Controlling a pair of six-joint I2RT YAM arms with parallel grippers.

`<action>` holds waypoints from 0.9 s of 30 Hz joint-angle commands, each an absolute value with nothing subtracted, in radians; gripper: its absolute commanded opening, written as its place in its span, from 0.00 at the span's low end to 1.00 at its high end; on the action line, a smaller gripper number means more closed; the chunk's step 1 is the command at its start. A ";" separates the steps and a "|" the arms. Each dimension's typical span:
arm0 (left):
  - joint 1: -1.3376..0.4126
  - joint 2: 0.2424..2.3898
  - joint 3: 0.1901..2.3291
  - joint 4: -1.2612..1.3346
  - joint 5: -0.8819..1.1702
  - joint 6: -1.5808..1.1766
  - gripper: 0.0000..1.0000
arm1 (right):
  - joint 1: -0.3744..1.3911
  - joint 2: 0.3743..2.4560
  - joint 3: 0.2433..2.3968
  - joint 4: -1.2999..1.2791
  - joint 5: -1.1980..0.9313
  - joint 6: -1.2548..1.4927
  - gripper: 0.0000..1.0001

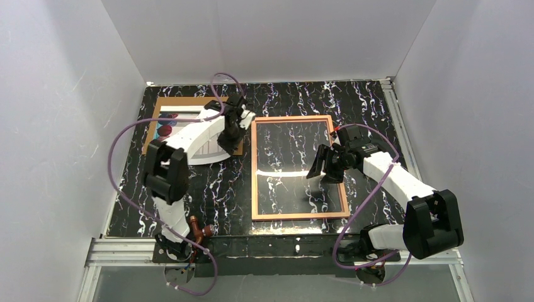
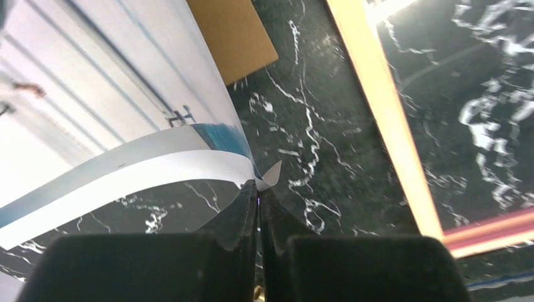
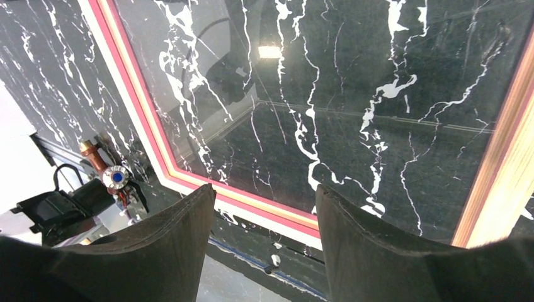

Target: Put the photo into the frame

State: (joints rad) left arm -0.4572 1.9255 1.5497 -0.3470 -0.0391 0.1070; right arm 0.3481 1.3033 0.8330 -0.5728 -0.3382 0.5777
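The photo (image 1: 175,121) lies at the back left on a brown backing board (image 1: 165,102), its near right corner lifted and curled. My left gripper (image 1: 228,139) is shut on that corner. In the left wrist view the fingertips (image 2: 259,185) pinch the white-backed, teal-edged photo (image 2: 126,94), which bows up off the table. The frame (image 1: 296,216) lies flat mid-table, copper-orange side up, its clear pane showing the marble below. My right gripper (image 1: 327,165) hovers open over the frame's right half; in its own view the open right gripper (image 3: 264,201) holds nothing, above the pink-red rim (image 3: 146,119).
The frame's orange edge (image 2: 384,107) runs just right of the pinched corner, with bare black marble table (image 2: 315,138) between. White walls enclose the table on three sides. A metal rail (image 1: 126,248) and purple cables (image 1: 116,163) sit by the arm bases.
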 commanded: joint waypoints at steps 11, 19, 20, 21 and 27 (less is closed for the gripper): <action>-0.769 1.589 1.354 -0.448 -0.059 0.018 0.02 | 0.351 1.199 0.789 -0.449 -0.457 0.678 0.77; -0.853 1.396 1.170 -0.317 -0.010 -0.069 0.97 | 0.364 1.182 0.746 -0.358 -0.529 0.734 0.84; -0.853 1.375 1.158 -0.318 -0.017 -0.082 0.98 | 0.378 1.199 0.743 -0.338 -0.533 0.744 0.84; -0.853 1.357 1.155 -0.325 -0.023 -0.094 0.98 | 0.395 1.220 0.744 -0.321 -0.534 0.753 0.84; -0.823 1.303 1.121 -0.381 -0.033 -0.197 0.98 | 0.498 1.402 0.781 -0.150 -0.563 0.851 0.83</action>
